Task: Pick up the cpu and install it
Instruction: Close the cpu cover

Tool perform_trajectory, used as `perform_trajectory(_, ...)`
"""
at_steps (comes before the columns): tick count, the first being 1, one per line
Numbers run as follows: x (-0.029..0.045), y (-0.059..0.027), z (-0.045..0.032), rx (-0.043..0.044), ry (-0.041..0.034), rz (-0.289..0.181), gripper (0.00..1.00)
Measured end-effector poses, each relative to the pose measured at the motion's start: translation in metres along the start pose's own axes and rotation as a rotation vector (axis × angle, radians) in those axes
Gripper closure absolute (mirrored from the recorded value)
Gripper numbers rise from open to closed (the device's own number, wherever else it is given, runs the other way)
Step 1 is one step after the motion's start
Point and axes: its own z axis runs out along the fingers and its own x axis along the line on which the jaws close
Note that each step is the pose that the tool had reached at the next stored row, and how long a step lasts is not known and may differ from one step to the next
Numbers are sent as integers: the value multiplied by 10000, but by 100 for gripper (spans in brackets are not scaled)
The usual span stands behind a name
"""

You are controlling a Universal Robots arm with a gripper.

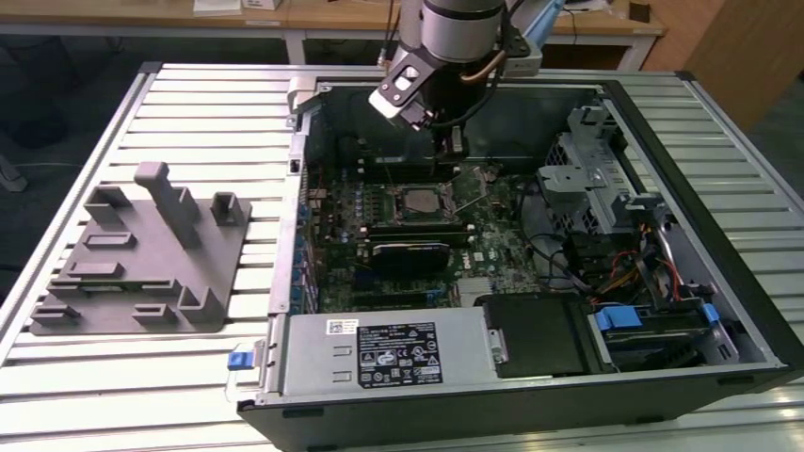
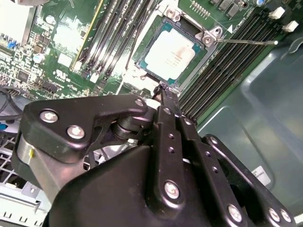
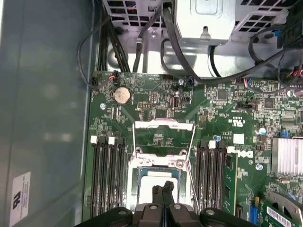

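The cpu [image 2: 173, 52], a flat square chip with a silvery top, lies in the motherboard socket inside the open computer case [image 1: 703, 113]. It also shows in the exterior view as the cpu [image 1: 417, 200] and in the first wrist view as the cpu [image 3: 147, 182]. The socket's metal load frame [image 3: 163, 137] stands swung open beside it, and its thin lever [image 2: 246, 41] is up. My gripper [image 3: 162, 187] hangs just above one edge of the chip with its two black fingers pressed together and nothing between them. In the exterior view the gripper [image 1: 450, 151] is over the board at the case's back.
A grey plastic fixture tray [image 1: 138, 264] lies on the slatted table at the exterior view's left. Black memory slots [image 3: 106, 175] flank the socket. A drive cage [image 1: 590, 188], cables [image 3: 142, 42], a power supply [image 1: 377, 353] and the case wall [image 3: 42, 118] stand close around.
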Motion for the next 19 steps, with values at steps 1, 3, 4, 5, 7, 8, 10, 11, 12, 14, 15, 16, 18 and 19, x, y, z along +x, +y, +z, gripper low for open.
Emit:
perform_trajectory(1,1,2,-14,0,0,0,89)
perform_trajectory(3,3,4,-41,0,0,1,89)
perform_trajectory(4,3,7,-48,0,0,-1,89)
perform_trajectory(5,3,13,-48,-1,2,-2,89)
perform_trajectory(7,3,40,-48,0,-1,0,89)
perform_trajectory(8,2,61,-47,0,0,0,89)
perform_trajectory(10,1,100,-46,0,0,-1,89)
perform_trajectory(11,0,121,-45,0,0,-1,89)
perform_trajectory(12,0,143,-44,0,0,-1,89)
perform_trajectory(14,-1,190,-43,0,-1,1,89)
perform_trajectory(15,-1,215,-42,0,0,-1,89)
perform_trajectory(16,-2,241,-41,0,0,-1,89)
perform_trajectory(18,-2,292,-39,0,0,1,89)
perform_trajectory(19,-2,318,-38,0,0,-1,89)
